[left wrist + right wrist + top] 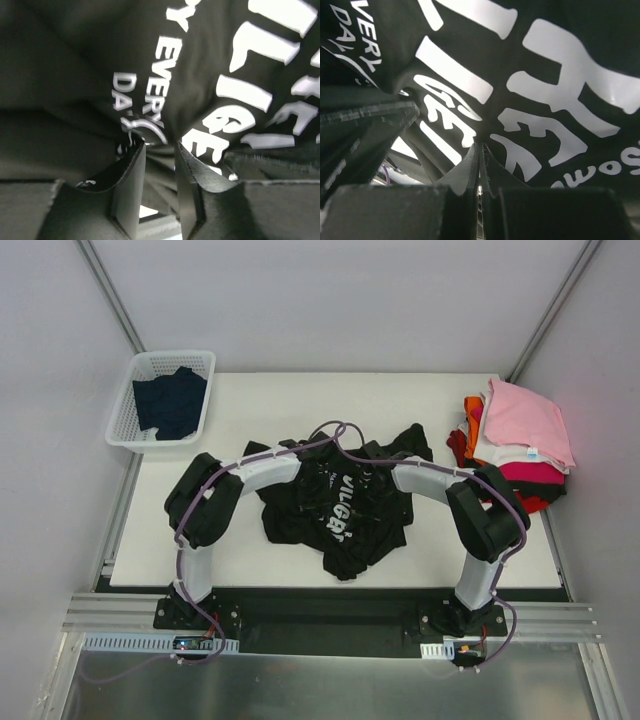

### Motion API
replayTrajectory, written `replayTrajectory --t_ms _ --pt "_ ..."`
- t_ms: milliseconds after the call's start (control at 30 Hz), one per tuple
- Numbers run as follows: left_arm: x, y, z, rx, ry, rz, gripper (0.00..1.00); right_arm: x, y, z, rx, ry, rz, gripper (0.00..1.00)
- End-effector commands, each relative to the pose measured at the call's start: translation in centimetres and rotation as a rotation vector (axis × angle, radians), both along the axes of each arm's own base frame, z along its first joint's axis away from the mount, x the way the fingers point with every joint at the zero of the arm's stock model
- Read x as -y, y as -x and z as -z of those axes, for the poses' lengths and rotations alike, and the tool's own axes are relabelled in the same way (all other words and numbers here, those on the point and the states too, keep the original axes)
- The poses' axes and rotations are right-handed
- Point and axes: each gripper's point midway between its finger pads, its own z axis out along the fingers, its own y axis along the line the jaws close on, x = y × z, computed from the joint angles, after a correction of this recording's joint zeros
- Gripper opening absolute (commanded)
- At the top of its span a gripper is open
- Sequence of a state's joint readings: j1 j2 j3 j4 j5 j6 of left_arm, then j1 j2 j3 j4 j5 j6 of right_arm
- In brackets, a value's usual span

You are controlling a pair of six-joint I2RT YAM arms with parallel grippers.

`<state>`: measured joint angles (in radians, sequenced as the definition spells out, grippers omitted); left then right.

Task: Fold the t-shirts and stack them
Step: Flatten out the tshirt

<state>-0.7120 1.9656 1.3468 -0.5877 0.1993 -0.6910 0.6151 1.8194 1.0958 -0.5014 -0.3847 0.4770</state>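
Observation:
A black t-shirt (340,515) with white lettering lies bunched on the middle of the table, between my two arms. My left gripper (303,453) is opening around a gathered fold of it; in the left wrist view the fold runs down between the fingers (160,146). My right gripper (385,468) pinches the same shirt (545,75) at its fingertips (481,148), with the cloth fanning out from the pinch. More t-shirts lie stacked at the right edge of the table, a pink one (525,420) on top of white, magenta (530,476), red and orange (472,416) ones.
A white plastic basket (135,435) stands at the back left corner of the table with a dark navy t-shirt (170,400) inside. The white tabletop (300,395) is bordered by metal framing and grey walls on both sides.

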Motion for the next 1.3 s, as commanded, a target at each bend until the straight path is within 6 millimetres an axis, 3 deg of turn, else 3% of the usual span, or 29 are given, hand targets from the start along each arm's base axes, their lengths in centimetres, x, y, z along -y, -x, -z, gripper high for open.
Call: replayTrajectory --t_ms 0,200,233,300,333,367,533,667,767,833,1033,1167,1267 --pt "-1.0 1.3 -1.8 0.019 0.014 0.006 0.32 -1.0 -0.7 -0.6 0.027 -0.01 0.015 0.01" --pt "-3.5 3.8 -2.6 0.017 0.014 0.002 0.37 -0.6 -0.2 0.1 0.014 0.002 0.018 0.01" --pt "-4.6 4.7 -1.9 -0.003 -0.007 -0.003 0.38 -0.6 -0.2 0.1 0.016 0.001 0.017 0.01" --pt "-5.7 5.5 -2.6 0.009 0.004 -0.011 0.38 -0.5 0.0 0.3 0.009 0.004 0.019 0.01" --pt "-7.1 6.5 -1.9 -0.018 -0.018 -0.024 0.39 -0.5 0.0 0.3 0.01 0.005 0.018 0.01" --pt "-7.7 6.9 -2.6 -0.003 -0.007 -0.031 0.39 -0.4 0.1 0.4 0.006 0.009 0.017 0.01" --pt "-13.0 10.6 -2.1 -0.038 -0.076 -0.083 0.4 -0.3 0.3 0.4 0.006 0.011 0.007 0.01" --pt "-17.0 11.7 -3.0 -0.021 -0.145 -0.204 0.44 -0.2 0.3 0.3 0.009 0.014 0.0 0.01" --pt "-17.3 11.3 -3.9 -0.017 -0.151 -0.269 0.44 -0.1 0.3 0.1 0.012 0.012 -0.008 0.01" --pt "-16.4 10.3 -5.0 -0.004 -0.115 -0.286 0.45 -0.1 0.4 -0.1 0.012 0.012 -0.01 0.01" --pt "-15.3 7.9 -6.4 0.04 -0.096 -0.275 0.81 0.2 0.4 -0.9 0.031 0.021 -0.027 0.01" --pt "-15.2 7.5 -5.7 0.038 -0.103 -0.269 0.81 0.6 0.5 -1.0 0.036 0.03 -0.031 0.01" --pt "-14.6 7.1 -5.2 0.039 -0.077 -0.283 0.73 0.7 0.7 -0.9 0.034 0.033 -0.034 0.01"
